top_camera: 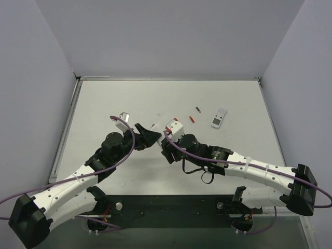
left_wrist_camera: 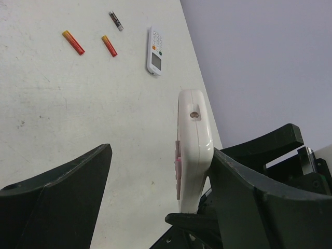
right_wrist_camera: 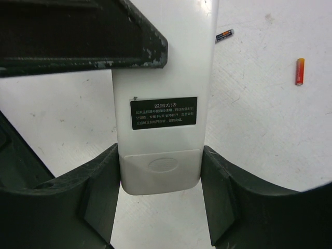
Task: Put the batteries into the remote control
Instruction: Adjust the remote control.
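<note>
The remote control (right_wrist_camera: 163, 78) is held up off the table, its white back with a black label and battery cover facing the right wrist camera. My right gripper (right_wrist_camera: 160, 155) is shut on its two sides at the cover end. In the left wrist view the remote control (left_wrist_camera: 193, 150) stands edge-on, front to the left. My left gripper (left_wrist_camera: 161, 155) is open around it, and its right finger (left_wrist_camera: 244, 187) touches the white back. Two red batteries (left_wrist_camera: 73, 42) (left_wrist_camera: 109, 45) lie on the table beyond; one red battery (right_wrist_camera: 299, 71) shows in the right wrist view.
A white-faced remote (top_camera: 219, 118) lies at the right back of the table, with a dark grey-brown cylinder (top_camera: 197, 109) to its left. Both arms meet near the table's middle. Grey walls close the table at the back and both sides.
</note>
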### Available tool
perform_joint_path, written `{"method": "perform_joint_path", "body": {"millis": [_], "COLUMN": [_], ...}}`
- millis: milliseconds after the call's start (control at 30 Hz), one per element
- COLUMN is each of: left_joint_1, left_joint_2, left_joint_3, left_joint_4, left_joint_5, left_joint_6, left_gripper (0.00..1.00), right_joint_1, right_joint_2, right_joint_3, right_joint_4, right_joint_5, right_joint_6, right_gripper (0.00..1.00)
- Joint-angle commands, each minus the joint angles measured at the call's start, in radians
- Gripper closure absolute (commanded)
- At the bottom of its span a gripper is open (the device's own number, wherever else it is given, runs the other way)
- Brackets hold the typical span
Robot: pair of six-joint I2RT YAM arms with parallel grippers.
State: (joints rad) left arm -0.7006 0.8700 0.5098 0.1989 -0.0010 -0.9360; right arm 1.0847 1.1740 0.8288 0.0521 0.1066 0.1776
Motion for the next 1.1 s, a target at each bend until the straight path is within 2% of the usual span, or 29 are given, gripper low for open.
{"method": "perform_joint_path", "body": {"millis": [0, 433, 533, 567, 633, 667, 767, 800, 867, 967, 1067], "left_joint_1": [-0.03, -0.066, -0.066, -0.065, -0.066, -0.065, -0.063, -0.062, -0.059, -0.037, 0.019], "left_joint_2": [0.032, 0.064, 0.066, 0.066, 0.064, 0.061, 0.054, 0.052, 0.043, 0.034, 0.027], "left_joint_3": [-0.014, -0.034, -0.037, -0.04, -0.047, -0.05, -0.059, -0.066, -0.077, -0.094, -0.102], "left_joint_4": [0.129, 0.235, 0.24, 0.243, 0.247, 0.252, 0.251, 0.251, 0.251, 0.243, 0.221], "left_joint_5": [-0.037, -0.085, -0.083, -0.08, -0.077, -0.076, -0.08, -0.083, -0.091, -0.073, -0.031], "left_joint_6": [-0.083, -0.096, -0.096, -0.096, -0.099, -0.101, -0.098, -0.098, -0.099, -0.121, -0.145], "left_gripper": [0.18, 0.36, 0.5, 0.61, 0.73, 0.85, 1.0, 1.0, 1.0, 1.0, 1.0], "right_joint_1": [0.021, 0.058, 0.061, 0.061, 0.061, 0.061, 0.06, 0.058, 0.057, 0.05, 0.046], "right_joint_2": [0.007, 0.052, 0.053, 0.053, 0.049, 0.046, 0.029, 0.021, 0.007, -0.031, -0.092], "right_joint_3": [0.039, 0.044, 0.044, 0.044, 0.036, 0.035, 0.021, 0.02, 0.013, -0.019, -0.077], "right_joint_4": [0.072, 0.086, 0.088, 0.088, 0.097, 0.101, 0.117, 0.115, 0.117, 0.132, 0.189], "right_joint_5": [0.119, 0.145, 0.15, 0.151, 0.153, 0.153, 0.151, 0.15, 0.143, 0.128, 0.096], "right_joint_6": [-0.009, -0.018, -0.012, -0.007, -0.004, 0.002, 0.006, 0.01, 0.01, 0.01, -0.035], "right_gripper": [1.0, 1.0, 1.0, 1.0, 1.0, 1.0, 0.89, 0.78, 0.67, 0.44, 0.32]}}
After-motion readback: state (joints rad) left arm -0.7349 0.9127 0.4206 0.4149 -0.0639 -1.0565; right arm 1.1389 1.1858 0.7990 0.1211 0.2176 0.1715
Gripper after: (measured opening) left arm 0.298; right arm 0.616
